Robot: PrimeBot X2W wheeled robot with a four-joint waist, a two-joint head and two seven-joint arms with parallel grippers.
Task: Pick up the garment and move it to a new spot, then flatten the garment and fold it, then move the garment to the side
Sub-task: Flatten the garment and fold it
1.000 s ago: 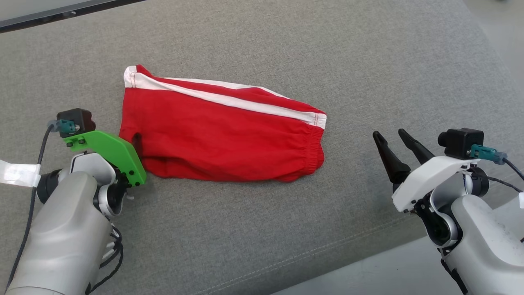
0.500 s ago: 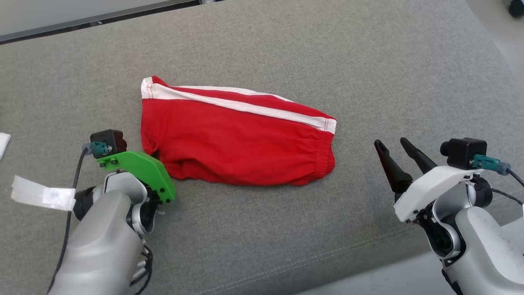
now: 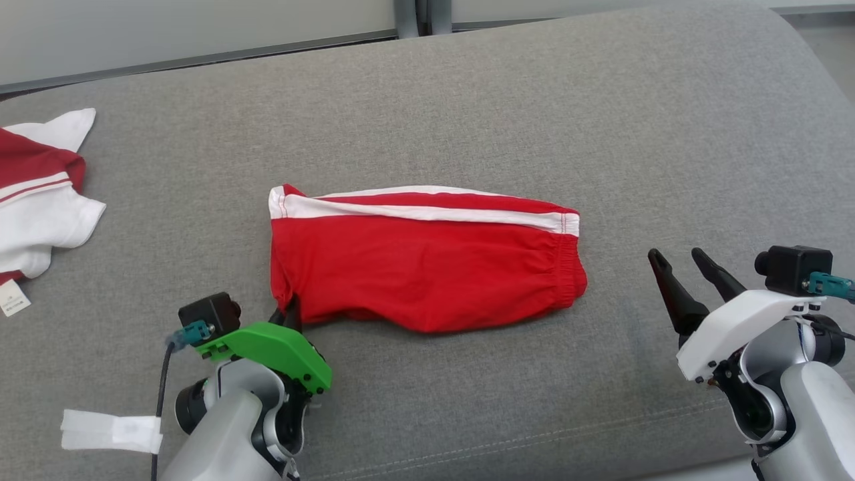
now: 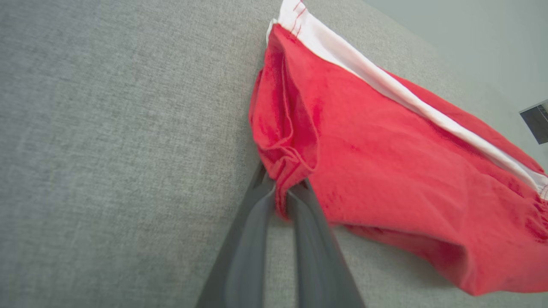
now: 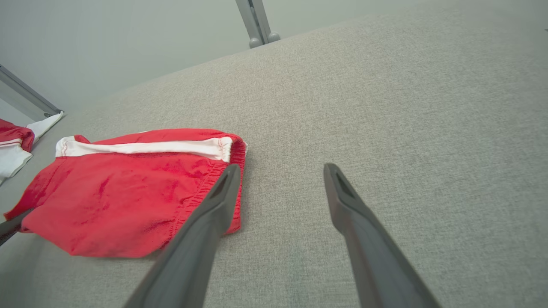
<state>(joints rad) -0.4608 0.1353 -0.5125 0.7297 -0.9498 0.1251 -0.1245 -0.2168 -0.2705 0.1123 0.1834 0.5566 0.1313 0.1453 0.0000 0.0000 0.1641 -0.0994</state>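
The garment (image 3: 427,267) is a pair of red shorts with a white side stripe, lying flat in the middle of the grey cushion (image 3: 467,107). My left gripper (image 3: 290,310) is at its near left corner, shut on a bunched fold of red cloth. The left wrist view shows that pinch close up, with the left gripper (image 4: 282,192) closed on the garment (image 4: 385,162). My right gripper (image 3: 674,254) stands open to the right of the waistband, apart from it. In the right wrist view the garment (image 5: 120,192) lies left of the open right gripper (image 5: 282,169).
A second red and white piece of clothing (image 3: 40,194) lies at the cushion's far left, and its edge (image 5: 13,145) appears in the right wrist view. A metal post (image 3: 414,13) stands behind the cushion's far edge. The cushion's front edge runs close under both arms.
My left gripper has shut on the garment's near left corner. The head camera has shifted, so the whole scene sits lower and further right. The right gripper stays open.
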